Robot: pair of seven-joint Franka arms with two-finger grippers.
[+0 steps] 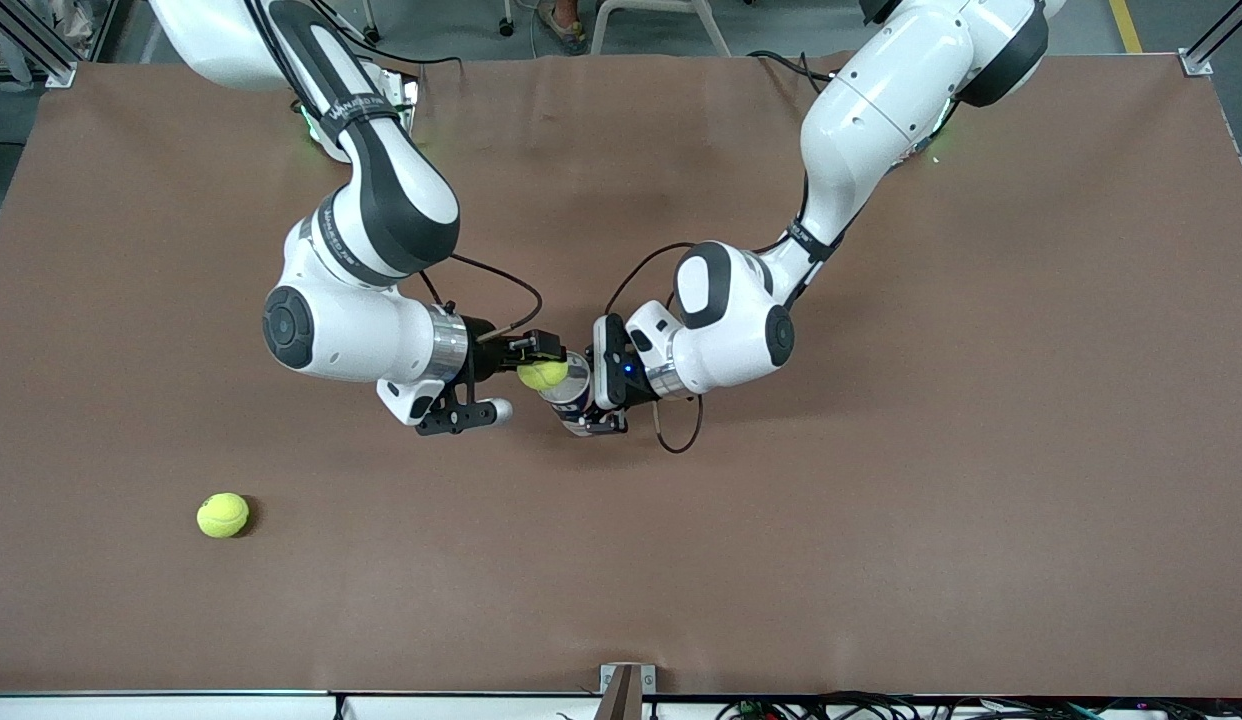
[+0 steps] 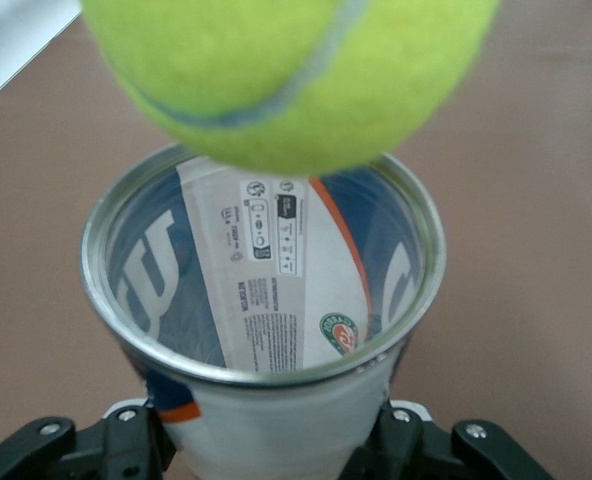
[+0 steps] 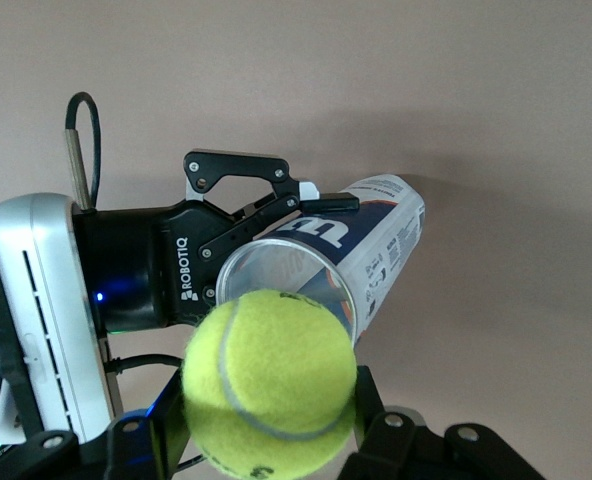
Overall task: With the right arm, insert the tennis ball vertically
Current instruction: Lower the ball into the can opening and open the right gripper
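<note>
Wide brown matte table, one fuzzy yellow-green tennis ball resting on it toward the right arm's end, near the front camera

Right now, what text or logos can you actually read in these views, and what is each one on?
"ROBOTIQ": on the left gripper body, in the right wrist view.
Large white "W" logo: on the blue label of the tennis ball can.
Round red-and-green emblem: inside the can; its lettering is too small to read.
Fine print and icons on the can's white panel: too small to read.
Band lettering on the right arm: blurred.
</note>
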